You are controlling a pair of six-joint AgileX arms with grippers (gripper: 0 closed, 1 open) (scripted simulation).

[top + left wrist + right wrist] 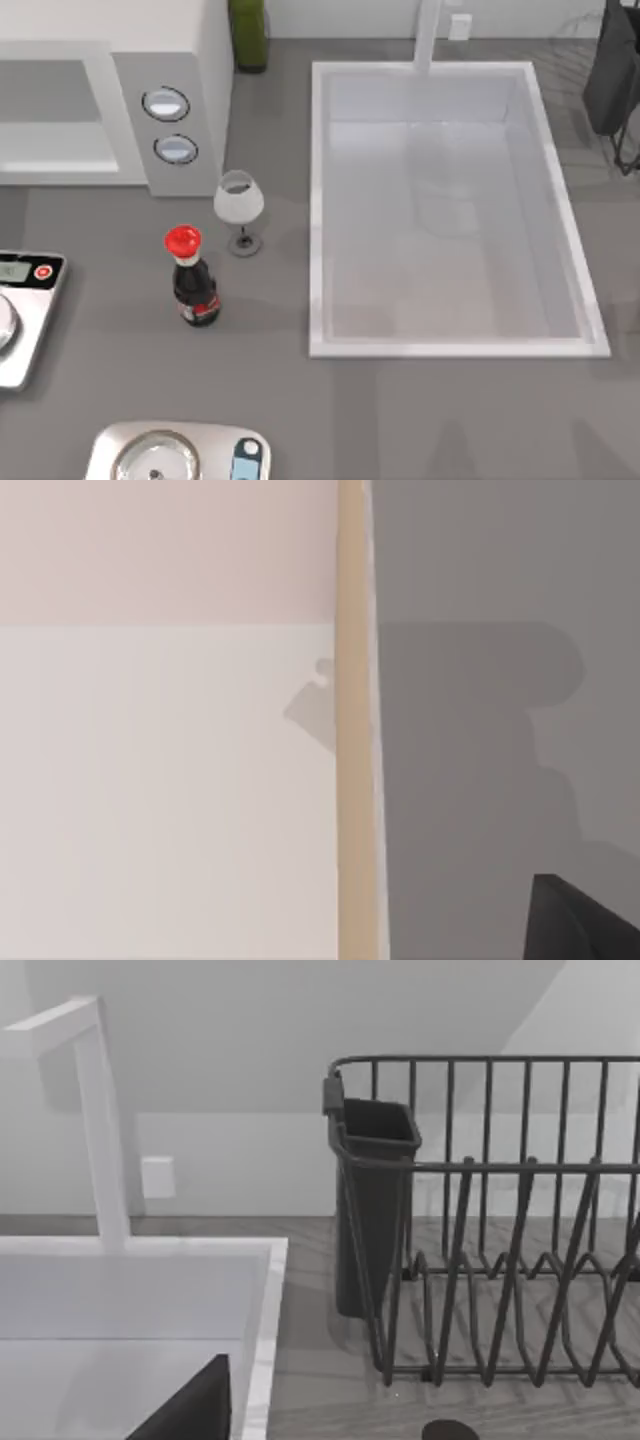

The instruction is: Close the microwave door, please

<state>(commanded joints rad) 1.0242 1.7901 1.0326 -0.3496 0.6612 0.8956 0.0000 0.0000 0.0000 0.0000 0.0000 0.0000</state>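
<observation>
The big white microwave with two round dials stands at the table's back left. Left of the dials its front shows a grey and white recess, and the microwave door cannot be made out there. In the left wrist view a thin pale panel edge runs straight across the picture, white surface on one side and grey table on the other; it may be the microwave door seen edge-on. A dark bit of my left gripper sits close beside it. A dark part of my right gripper hangs over the sink's corner.
A wine glass and a red-capped dark bottle stand just in front of the microwave. Two steel scales lie at the left and front. The white sink takes the middle; a dark dish rack stands at the back right.
</observation>
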